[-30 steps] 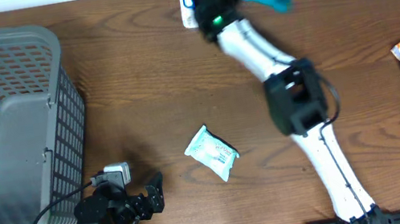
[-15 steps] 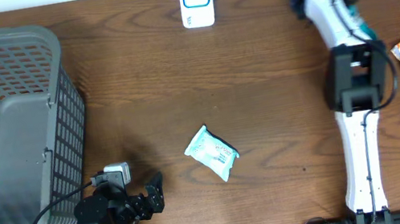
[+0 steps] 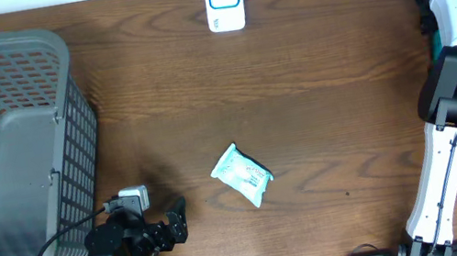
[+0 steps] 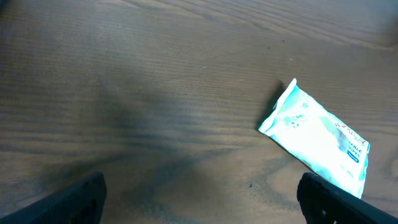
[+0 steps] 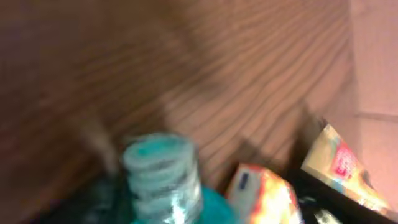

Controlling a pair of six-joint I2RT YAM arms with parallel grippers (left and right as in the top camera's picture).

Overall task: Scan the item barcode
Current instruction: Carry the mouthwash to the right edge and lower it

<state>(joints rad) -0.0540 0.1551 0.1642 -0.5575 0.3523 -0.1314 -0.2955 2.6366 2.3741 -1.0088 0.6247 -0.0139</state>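
Observation:
The white and blue scanner (image 3: 224, 0) stands at the table's back edge. My right arm reaches to the far right back corner. In the blurred right wrist view a teal bottle with a ribbed cap (image 5: 160, 174) stands between the wide-apart fingers of my right gripper (image 5: 208, 208), which is open. A pale blue wipes packet (image 3: 243, 174) (image 4: 320, 140) lies mid-table. My left gripper (image 3: 175, 222) (image 4: 202, 199) rests open near the front left, and the packet is off its right fingertip (image 4: 326, 199).
A grey mesh basket (image 3: 0, 41) fills the left side. Orange snack packets (image 5: 261, 193) (image 5: 339, 165) lie right next to the bottle, by the table's right edge. The right arm's elbow (image 3: 456, 99) stands over them in the overhead view.
My right arm swung from the scanner across to the far right with the teal bottle, and its fingers have spread apart. The left arm and the wipes packet stayed still.

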